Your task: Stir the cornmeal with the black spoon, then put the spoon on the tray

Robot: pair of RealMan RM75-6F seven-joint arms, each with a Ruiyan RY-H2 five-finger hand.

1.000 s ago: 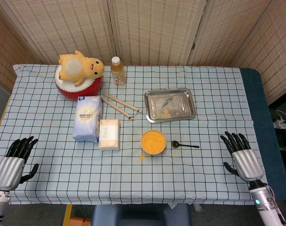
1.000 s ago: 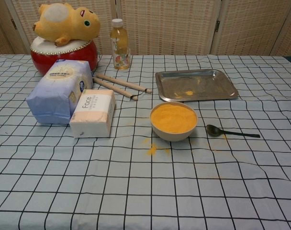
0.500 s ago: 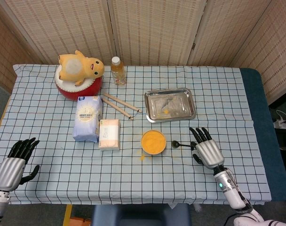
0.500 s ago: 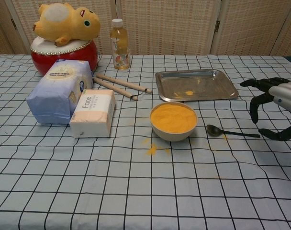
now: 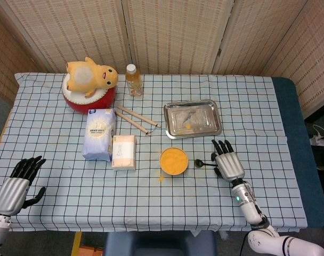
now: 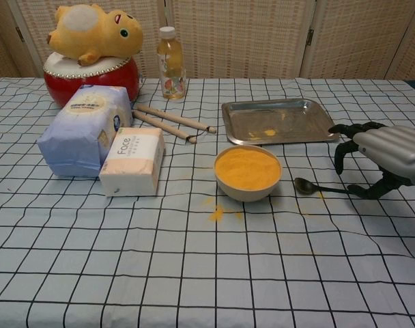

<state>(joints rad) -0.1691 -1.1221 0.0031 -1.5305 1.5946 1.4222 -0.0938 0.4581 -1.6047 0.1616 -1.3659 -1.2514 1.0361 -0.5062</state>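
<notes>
The small black spoon [image 6: 315, 186] lies right of the round bowl of yellow cornmeal [image 6: 248, 171]. The flat shiny metal tray [image 6: 279, 121] sits behind both.

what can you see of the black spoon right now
The black spoon is small and dark, glossy at its rounded bowl, with a thin straight handle. It lies flat on the checked cloth, right of the cornmeal bowl, bowl end toward it but not touching. The right hand hovers over the handle's far end, fingers curled down, hiding it; contact cannot be told.
</notes>
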